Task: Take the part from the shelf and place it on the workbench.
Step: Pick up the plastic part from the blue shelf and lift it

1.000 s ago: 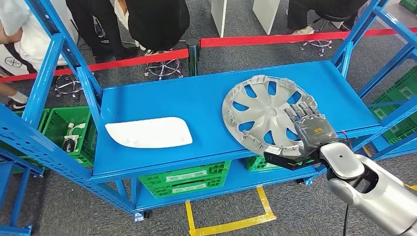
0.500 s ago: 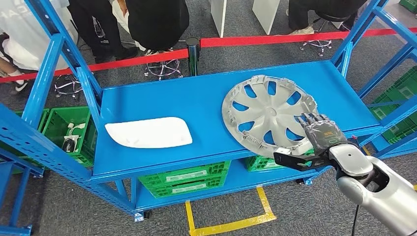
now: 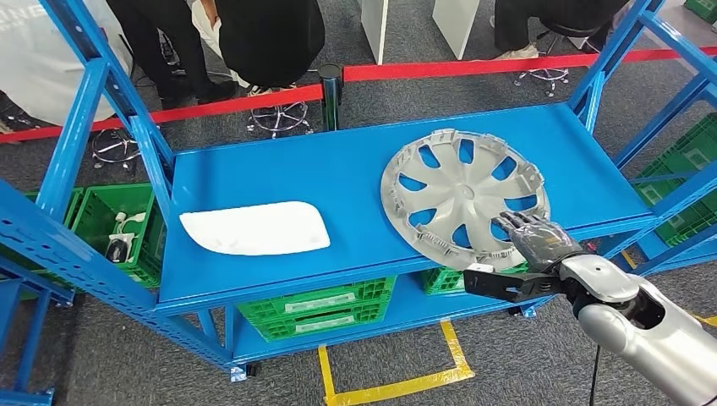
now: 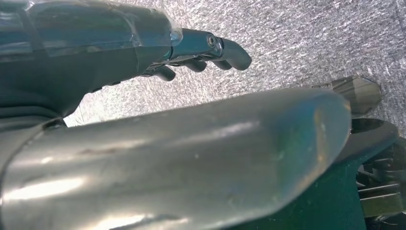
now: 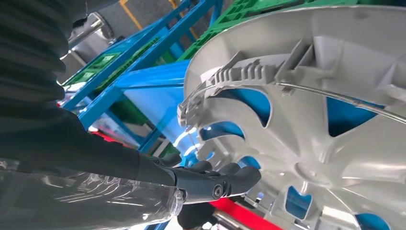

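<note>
Blue shelf fills mid frame; silver wheel cover lies flat on its right half, near edge overhanging. White panel lower left on same deck. Right hand, lower right, fingers on the cover's near rim. Left hand fingers loosely spread over grey floor, holding nothing
</note>
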